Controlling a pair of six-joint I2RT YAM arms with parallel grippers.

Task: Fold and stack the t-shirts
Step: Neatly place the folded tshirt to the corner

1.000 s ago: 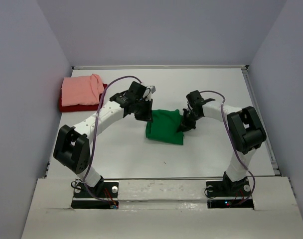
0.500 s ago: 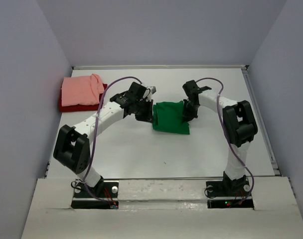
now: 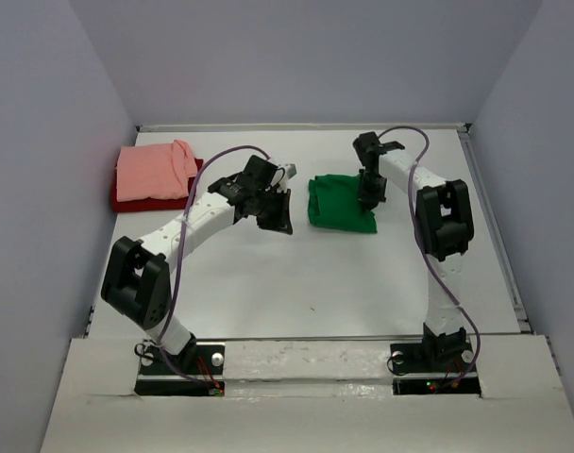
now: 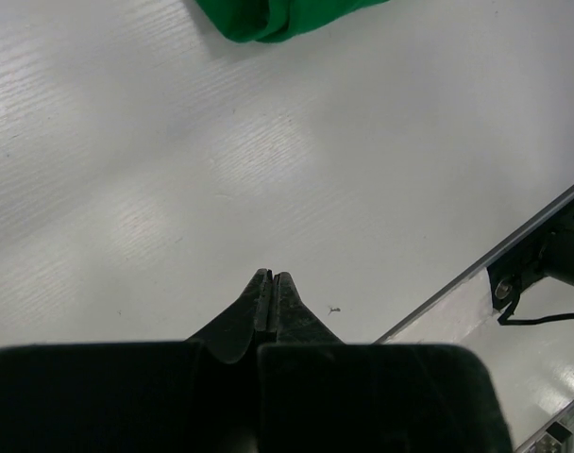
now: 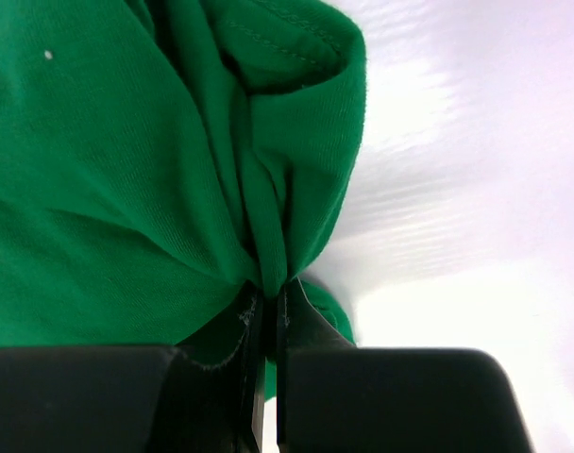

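Bright green cloth t-shirt (image 3: 339, 206) dragged up-right, now centre-right | right gripper (image 3: 370, 193) pinching its edge | left gripper (image 3: 279, 219) pressed together, empty — salmon pink t-shirt (image 3: 155, 170) atop dark red t-shirt (image 3: 119, 199), upper left

The green t-shirt (image 5: 108, 189) is matt knit cloth; the table (image 4: 174, 189) glossy, wood-grained white.

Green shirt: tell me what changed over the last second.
The right tool, shut on the green shirt, dragged it away from the robot and rightward, clear of the left tool. The left tool stayed in place, shut and empty; the pink shirt on the dark red shirt did not move.
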